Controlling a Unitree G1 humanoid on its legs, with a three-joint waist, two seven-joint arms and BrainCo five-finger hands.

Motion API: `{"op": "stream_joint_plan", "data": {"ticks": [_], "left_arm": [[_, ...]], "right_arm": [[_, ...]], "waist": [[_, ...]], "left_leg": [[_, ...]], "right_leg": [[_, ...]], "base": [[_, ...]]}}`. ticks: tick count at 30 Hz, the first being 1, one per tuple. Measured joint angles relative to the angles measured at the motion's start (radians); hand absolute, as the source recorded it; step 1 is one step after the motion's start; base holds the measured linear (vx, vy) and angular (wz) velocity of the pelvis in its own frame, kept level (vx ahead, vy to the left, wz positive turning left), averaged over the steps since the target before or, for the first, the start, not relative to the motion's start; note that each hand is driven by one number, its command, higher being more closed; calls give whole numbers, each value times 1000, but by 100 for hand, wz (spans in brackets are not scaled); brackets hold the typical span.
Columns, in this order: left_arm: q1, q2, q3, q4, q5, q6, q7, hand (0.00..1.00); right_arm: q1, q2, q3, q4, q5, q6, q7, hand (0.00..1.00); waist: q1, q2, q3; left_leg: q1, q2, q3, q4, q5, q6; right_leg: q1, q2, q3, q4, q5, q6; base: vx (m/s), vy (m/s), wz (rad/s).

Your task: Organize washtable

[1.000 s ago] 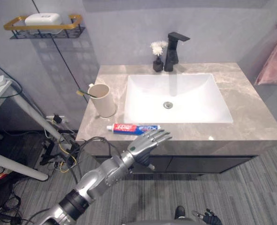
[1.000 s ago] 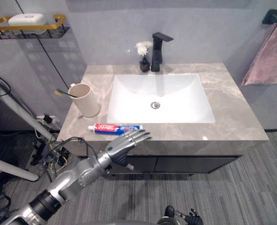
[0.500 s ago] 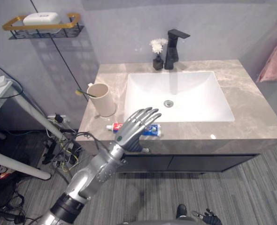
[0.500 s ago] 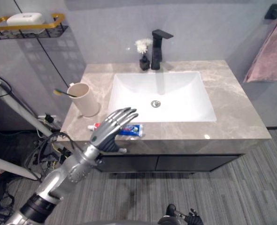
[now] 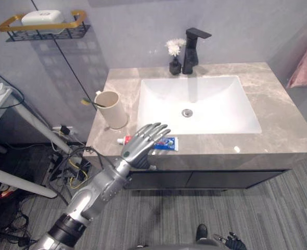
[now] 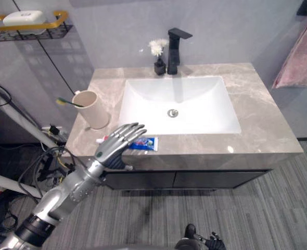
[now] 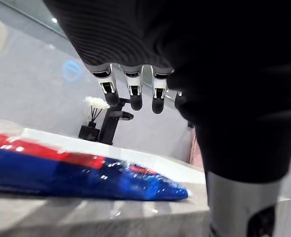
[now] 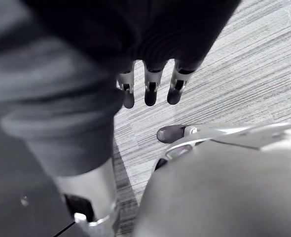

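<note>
Countertop (image 5: pixel 278 120) looks like polished grey marble-ish stone, sink's (image 5: pixel 216 99) glossy white, faucet (image 5: pixel 191 49) matt black metal, toothpaste tube (image 5: pixel 166 144) shiny plastic, cup (image 5: pixel 112 110) matt beige.

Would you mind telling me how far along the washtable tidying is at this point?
Looks done: the toothbrush sits in the cup on the left of the counter. In hand: nothing gripped; the open left hand is over the toothpaste tube lying at the front edge. The right hand hangs open above the floor. Left: grasp the tube and put it away, probably into the cup.
</note>
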Motion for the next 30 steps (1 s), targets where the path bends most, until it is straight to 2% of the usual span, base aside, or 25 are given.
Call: {"op": "stream_joint_plan", "data": {"ticks": [14, 24, 25, 30], "left_arm": [[-42, 44, 79, 110, 1, 42, -14, 0], [-42, 47, 109, 145, 8, 44, -14, 0], [-42, 47, 109, 151, 9, 44, -14, 100], [-42, 47, 108, 156, 10, 42, -15, 100]], "right_arm": [[0, 2, -103, 3, 0, 5, 0, 0], [0, 1, -124, 3, 0, 17, 0, 0], [0, 1, -125, 3, 0, 17, 0, 0], [0, 1, -125, 3, 0, 17, 0, 0]], "waist": [[1, 8, 4], [1, 19, 11], [0, 19, 11], [0, 19, 11]], "left_leg": [[6, -2, 15, -10, -3, -6], [10, -1, 26, -11, -4, -7], [10, -1, 26, -11, -4, -7], [10, -1, 26, -12, -4, -7]], "right_leg": [[-8, -1, 7, 0, 5, 8], [-9, 1, 10, 0, 5, 8], [-10, 1, 10, 0, 5, 8], [-11, 1, 10, 0, 5, 8]], "base": [[0, 0, -1], [-21, -32, -3], [-21, -35, 0], [-16, -31, 0]]}}
